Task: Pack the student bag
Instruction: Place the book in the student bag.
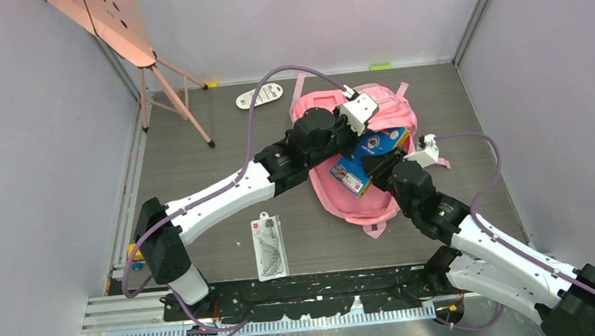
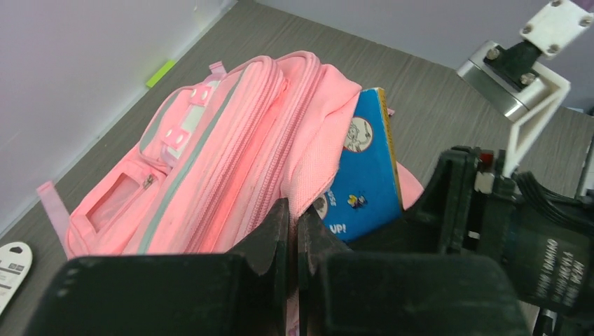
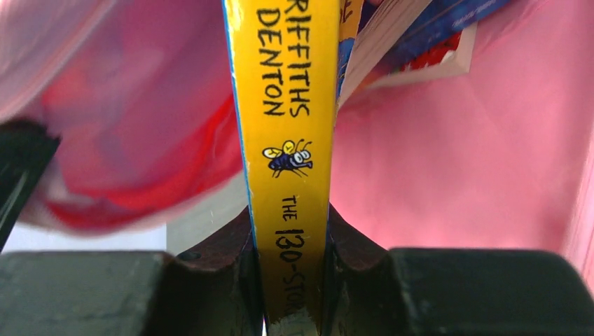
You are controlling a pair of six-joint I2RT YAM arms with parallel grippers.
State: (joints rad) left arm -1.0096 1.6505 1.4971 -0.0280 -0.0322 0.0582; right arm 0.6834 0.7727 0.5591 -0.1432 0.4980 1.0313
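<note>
The pink student bag lies on the grey floor at centre right; it also shows in the left wrist view and fills the right wrist view. My left gripper is shut on a fold of the bag's pink fabric at its opening. My right gripper is shut on the yellow spine of a blue book. The book sticks partly into the bag's opening; its blue cover shows in the left wrist view.
A flat packaged item lies on the floor near the left arm's base. A white oval object lies at the back. A pink music stand on legs stands at the back left. Grey walls enclose the floor.
</note>
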